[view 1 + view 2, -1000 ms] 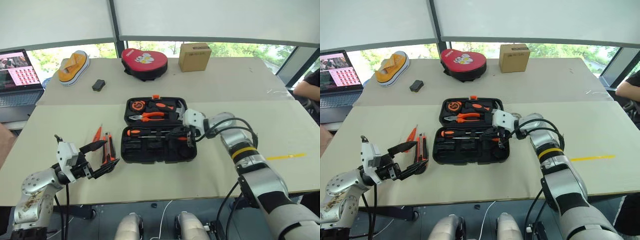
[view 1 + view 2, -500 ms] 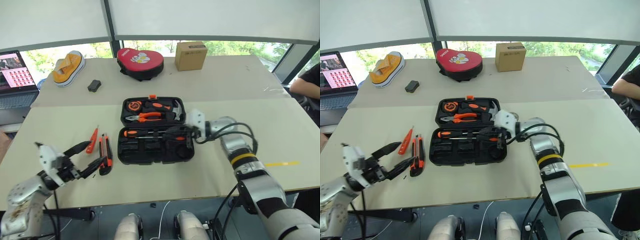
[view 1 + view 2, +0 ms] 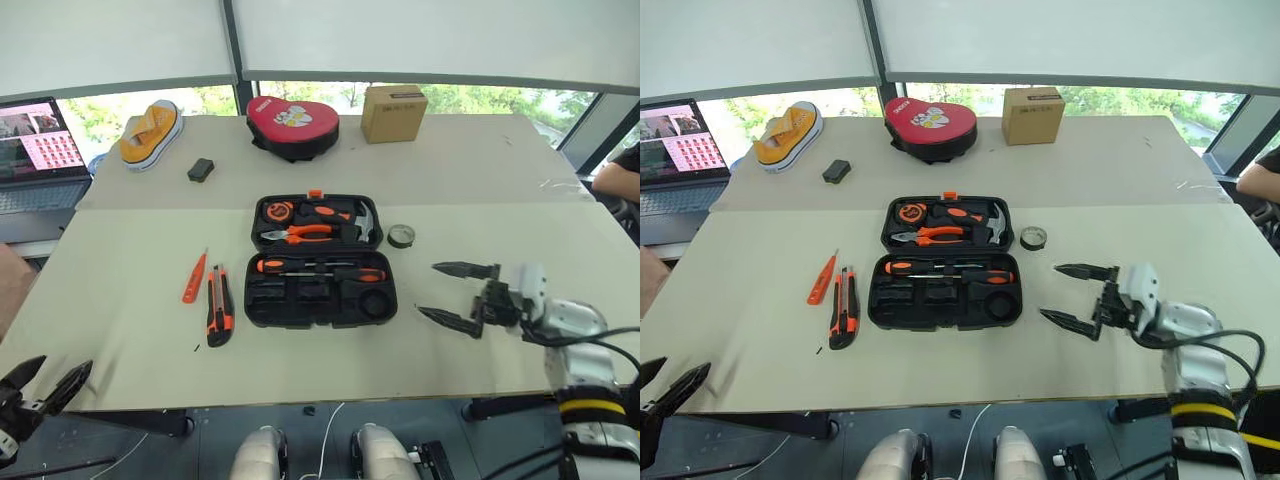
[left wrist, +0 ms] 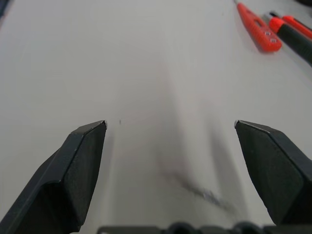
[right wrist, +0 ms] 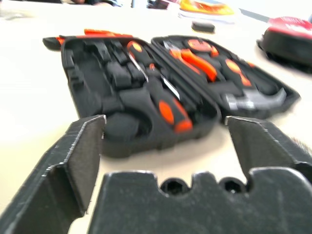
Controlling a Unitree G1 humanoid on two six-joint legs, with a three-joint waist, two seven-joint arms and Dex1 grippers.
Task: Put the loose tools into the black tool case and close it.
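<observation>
The black tool case [image 3: 268, 305] lies open mid-table, with two black-and-orange screwdrivers [image 3: 320, 269] in its near half and pliers, a hammer and a tape measure in its far half. Left of it on the table lie the slim orange tester screwdriver [image 3: 194, 277] and the utility knife [image 3: 218, 305]. The small dark tape roll [image 3: 401, 236] sits just right of the case. My right gripper [image 3: 426, 288] hovers open and empty to the right of the case, pointing at it. My left gripper [image 3: 65, 362] is open and empty at the table's near left corner, well short of the knife.
Along the far side stand a laptop [image 3: 35, 150], a yellow shoe [image 3: 150, 133], a small black object [image 3: 200, 169], a red pouch [image 3: 292, 125] and a cardboard box [image 3: 392, 112]. A person's arm [image 3: 618, 178] shows at the right edge.
My right gripper has opened, left the screwdriver in the case and drawn back to the right. My left arm has pulled back toward the near left corner, away from the knife.
</observation>
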